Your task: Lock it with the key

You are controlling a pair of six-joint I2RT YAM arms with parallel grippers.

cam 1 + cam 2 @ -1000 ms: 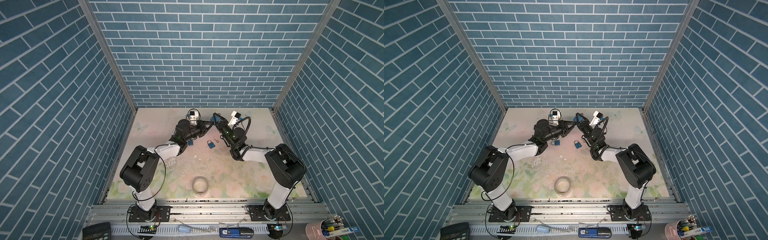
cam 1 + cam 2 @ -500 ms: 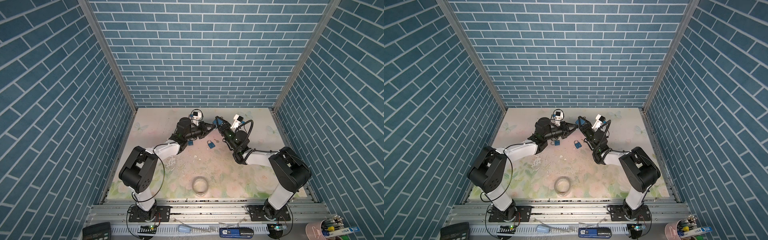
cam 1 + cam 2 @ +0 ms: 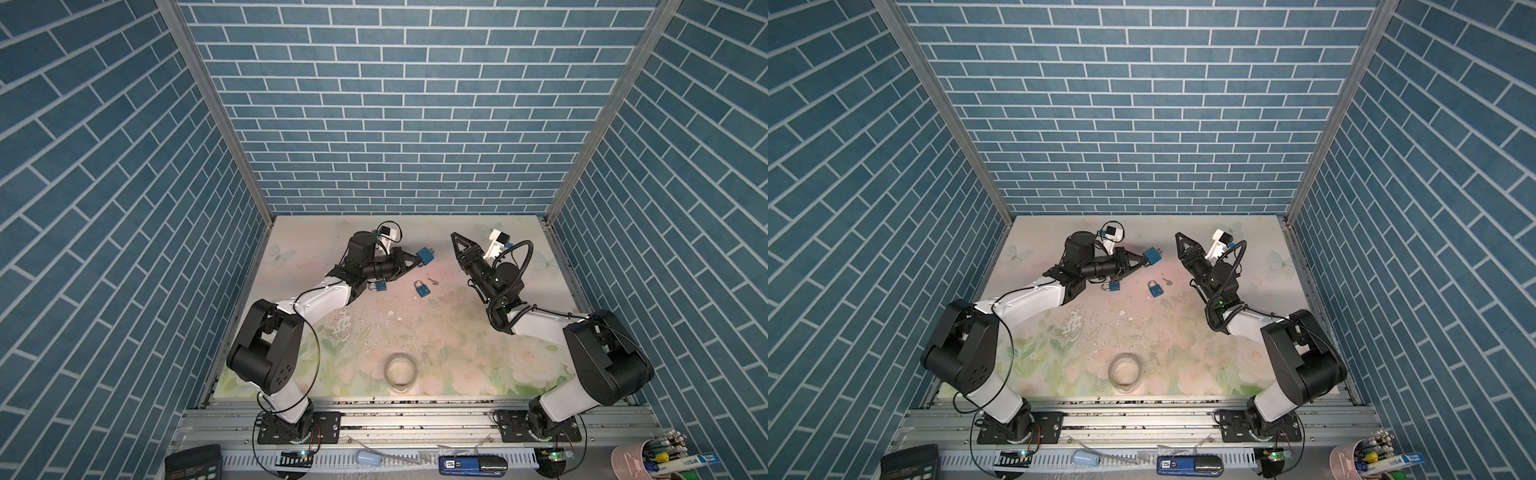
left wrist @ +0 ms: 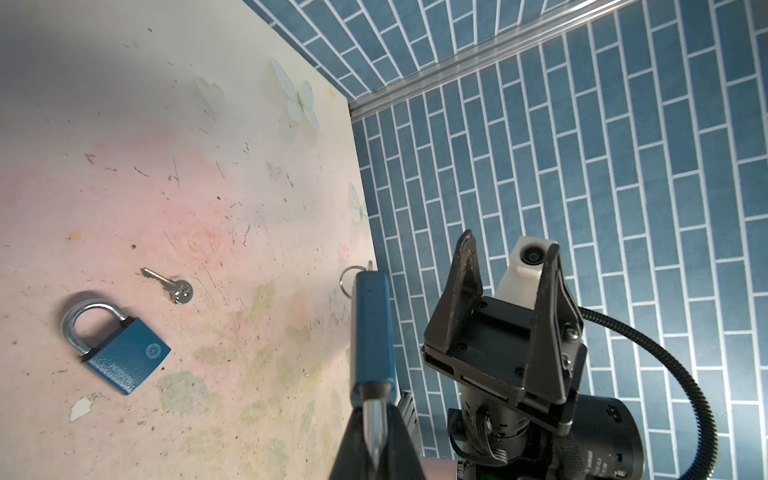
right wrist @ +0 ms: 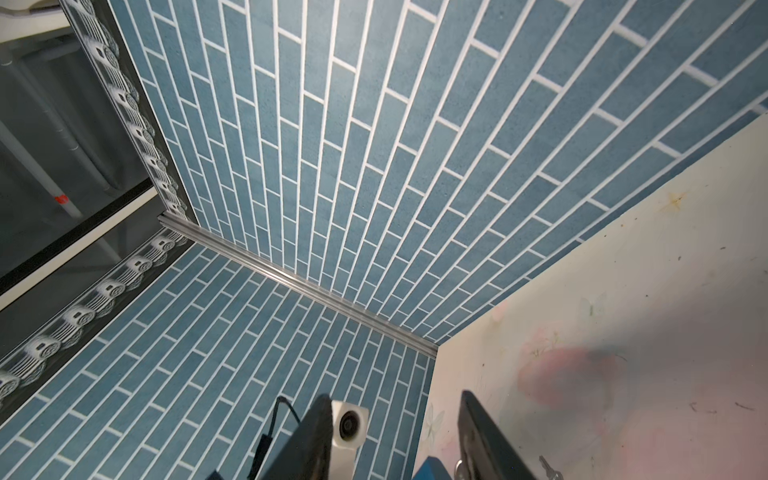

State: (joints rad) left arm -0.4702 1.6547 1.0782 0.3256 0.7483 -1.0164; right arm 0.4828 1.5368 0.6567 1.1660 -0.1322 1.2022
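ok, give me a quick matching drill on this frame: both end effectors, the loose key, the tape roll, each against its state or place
Column A
1. left end effector
2. right end effector
3. loose key
4. tape roll

Column B
a. open, holding nothing
b. lying on the table beside a flat blue padlock
c. shut on the shackle of a raised padlock
d. alone near the table's front edge

Pairs: 1-c, 2-a, 3-b, 4-d
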